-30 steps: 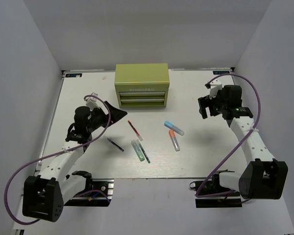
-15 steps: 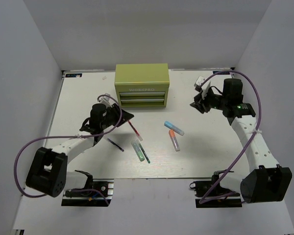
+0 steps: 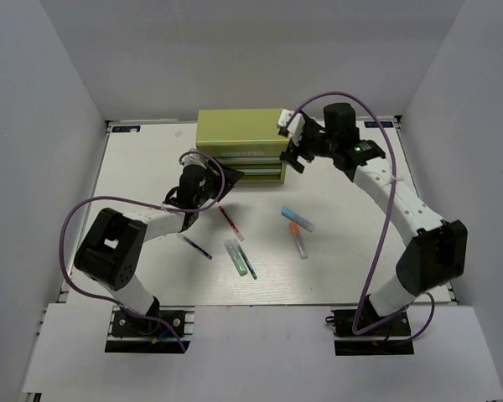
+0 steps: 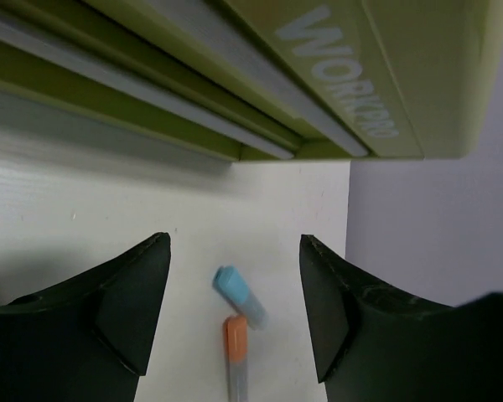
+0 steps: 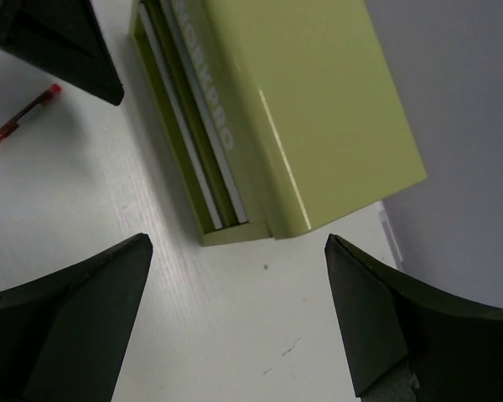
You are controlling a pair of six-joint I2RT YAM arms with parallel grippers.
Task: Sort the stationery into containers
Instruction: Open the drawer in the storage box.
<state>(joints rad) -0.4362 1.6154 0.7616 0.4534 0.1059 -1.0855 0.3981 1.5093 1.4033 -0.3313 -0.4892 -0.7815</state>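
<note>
At the left of the table (image 3: 134, 167), the left gripper (image 3: 227, 177) sits just beside the near left corner of the tool chest (image 3: 241, 134). Its fingers are spread and grip nothing (the left wrist view shows only the table with the light blue and orange-capped markers lying on it between them). Whether it touches the chest cannot be determined.

Near of this gripper lie the dark blue pen (image 3: 197, 247) and, to its right, the red pen (image 3: 230, 223). The pale green marker (image 3: 232, 254) and the teal-green pen (image 3: 248, 265) lie side by side, nearer still.

The tool chest stands at the far centre, both front drawers flush with its face.

Right of centre, the light blue marker (image 3: 298, 219) and the white marker with an orange cap (image 3: 298, 239) lie close together.

The right gripper (image 3: 295, 157) hovers at the chest's right front corner, fingers spread wide and holding nothing.
</note>
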